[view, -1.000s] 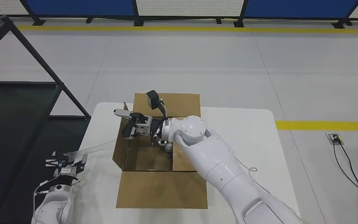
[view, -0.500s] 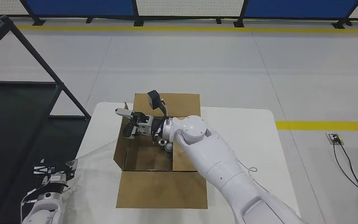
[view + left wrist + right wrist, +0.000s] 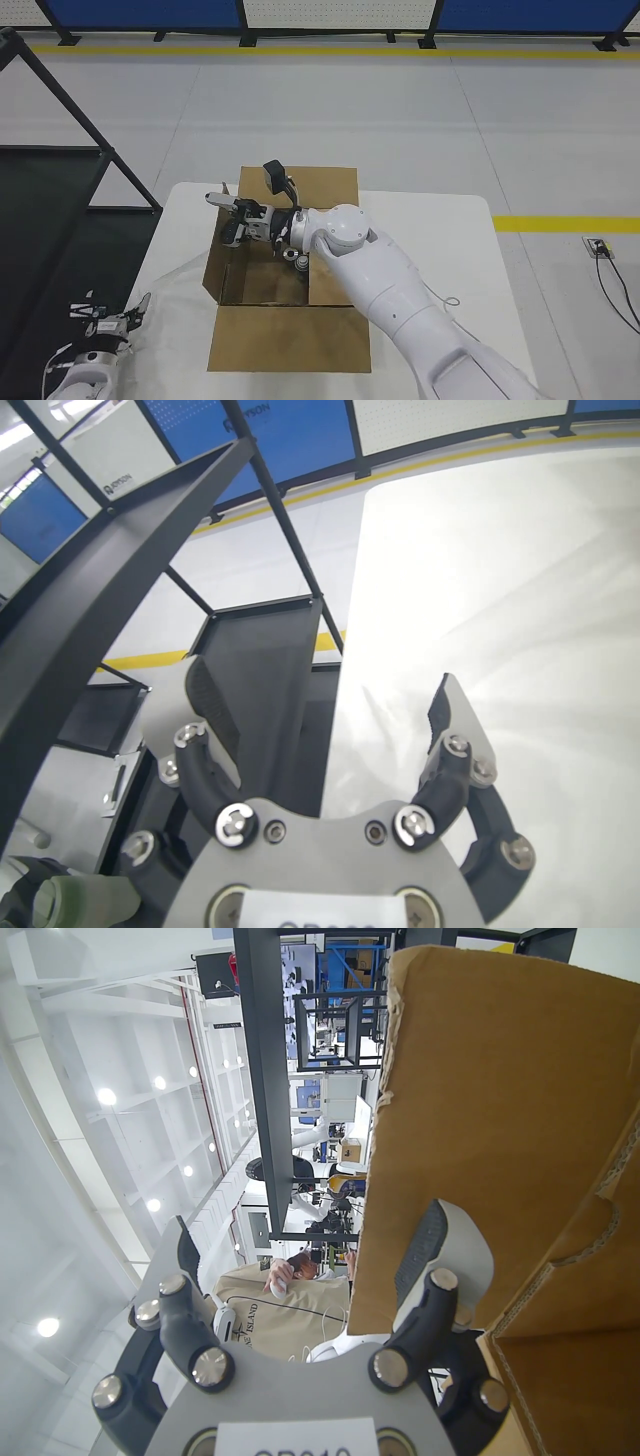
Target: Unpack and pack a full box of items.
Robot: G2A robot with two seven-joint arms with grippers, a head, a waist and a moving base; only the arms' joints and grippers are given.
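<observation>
**A:** From above, where is the box?

**B:** The box sits mid-surface, mouth upward, flaps thrown outward. I'd judge its long axis to run side to side in front of the robot, with the big flaps on its far and near long sides. The right gripper is at the box's left end, over the end flap. The left gripper hangs well clear of the box, out beyond that same end and nearer the robot.

**A:** And the left wrist camera?

**B:** The left gripper has its fingers spread wide with nothing in them. Past them are the surface's edge and a black frame.

**A:** Right wrist?

**B:** The right gripper has its fingers released, straddling the edge of the end flap. One finger lies over the cardboard's face, though I can't tell if it is touching. The other stands apart on the opposite side. Nothing is clamped yet.

**A:** So the step is taking that flap?

**B:** That's my reading. To do it well:
- Push deeper so the pads meet flat board rather than the ragged edge.
- Close squarely.
- Swing the flap about its crease instead of tugging along the box's long axis. No other arm braces the box, so it could slide.
</observation>
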